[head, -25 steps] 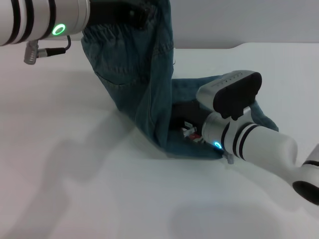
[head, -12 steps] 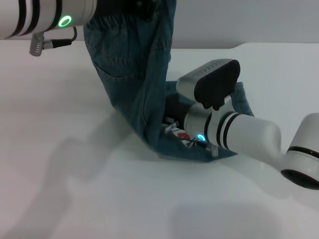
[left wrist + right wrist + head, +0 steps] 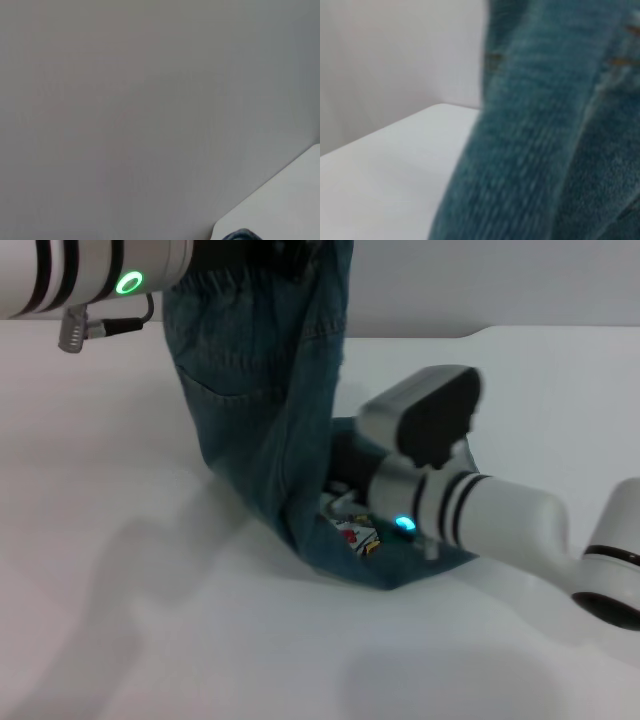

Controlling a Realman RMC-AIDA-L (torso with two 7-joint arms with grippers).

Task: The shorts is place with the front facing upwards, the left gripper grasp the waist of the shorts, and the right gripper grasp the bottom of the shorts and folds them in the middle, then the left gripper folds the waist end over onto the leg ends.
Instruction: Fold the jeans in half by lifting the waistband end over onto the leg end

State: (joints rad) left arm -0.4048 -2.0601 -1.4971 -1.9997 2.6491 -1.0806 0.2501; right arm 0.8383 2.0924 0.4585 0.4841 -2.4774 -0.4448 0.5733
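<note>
The fingers of the left gripper are nearly closed, but we cannot tell how those of the right stand: the left gripper (image 3: 262, 252), a black claw on a silver-white arm with a green ring light, holds the gathered waist (image 3: 215, 288) high at the frame's top, while the right gripper (image 3: 345, 502), a black flat-plate unit on a white ribbed arm, sits low against the leg ends (image 3: 385, 560). Since half a second ago the right arm has eased back and the cartoon print (image 3: 355, 536) lies more exposed, so we judge the middle fold nearly laid. Only the head view shows the large blue denim shorts (image 3: 265, 420) draped from waist to white table (image 3: 150, 620); the right wrist view shows denim close up, the left wrist view only a scrap at the bottom edge.
</note>
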